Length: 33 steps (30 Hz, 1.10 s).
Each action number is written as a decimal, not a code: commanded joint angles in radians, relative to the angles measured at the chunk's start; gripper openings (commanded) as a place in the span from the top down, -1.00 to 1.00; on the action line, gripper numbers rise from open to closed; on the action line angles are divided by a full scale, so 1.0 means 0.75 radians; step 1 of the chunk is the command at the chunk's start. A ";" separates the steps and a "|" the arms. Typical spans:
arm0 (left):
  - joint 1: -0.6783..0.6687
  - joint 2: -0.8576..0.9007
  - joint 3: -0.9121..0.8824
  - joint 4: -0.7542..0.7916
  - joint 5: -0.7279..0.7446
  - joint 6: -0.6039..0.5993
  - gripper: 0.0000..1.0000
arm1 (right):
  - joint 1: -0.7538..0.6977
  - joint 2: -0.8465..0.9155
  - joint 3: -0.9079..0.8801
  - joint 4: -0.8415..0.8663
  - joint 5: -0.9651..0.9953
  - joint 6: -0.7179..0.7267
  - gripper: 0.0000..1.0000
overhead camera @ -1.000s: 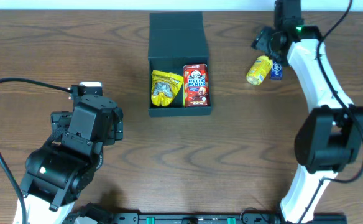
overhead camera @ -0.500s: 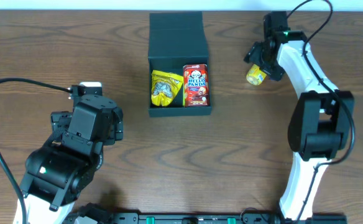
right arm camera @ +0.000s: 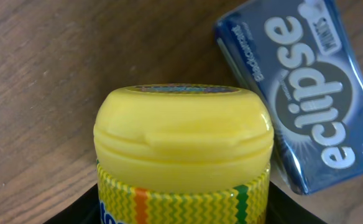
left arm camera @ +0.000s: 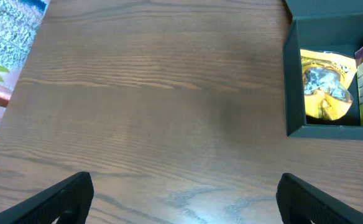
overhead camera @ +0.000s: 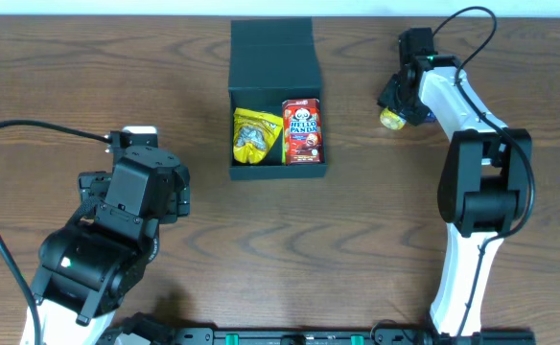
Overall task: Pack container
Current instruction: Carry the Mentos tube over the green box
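Tub (right arm camera: 183, 149) is framed lengthwise between fingers of the right gripper (overhead camera: 393, 103), grip not determinable, near the far edge, right of the container (overhead camera: 272, 57); the left gripper (left arm camera: 184, 190) is spread wide.

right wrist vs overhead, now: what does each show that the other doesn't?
Right wrist only: the readable label of a blue Eclipse mint tin lying flat on the wood beside the canister.
Overhead only: the container, lid flap open, with a yellow packet and a Hello Panda box inside; also the left arm and right arm.
Both: the yellow-capped canister, the blue tin and the wooden table.
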<state>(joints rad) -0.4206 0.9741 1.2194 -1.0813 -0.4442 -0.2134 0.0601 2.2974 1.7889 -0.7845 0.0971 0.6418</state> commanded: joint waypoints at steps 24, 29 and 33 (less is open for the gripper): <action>0.002 -0.001 0.009 -0.005 0.001 -0.015 -0.90 | 0.175 0.006 0.557 -0.027 -0.420 -0.788 0.46; 0.002 -0.001 0.009 -0.005 0.001 -0.015 -0.90 | 0.342 0.006 0.666 -0.117 -0.420 -1.194 0.56; 0.002 -0.001 0.009 -0.005 0.001 -0.015 -0.90 | 0.472 0.006 0.667 -0.200 -0.438 -1.476 0.69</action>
<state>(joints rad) -0.4206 0.9741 1.2194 -1.0809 -0.4442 -0.2134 0.3923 2.3009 2.2642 -0.9279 -0.2100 -0.2863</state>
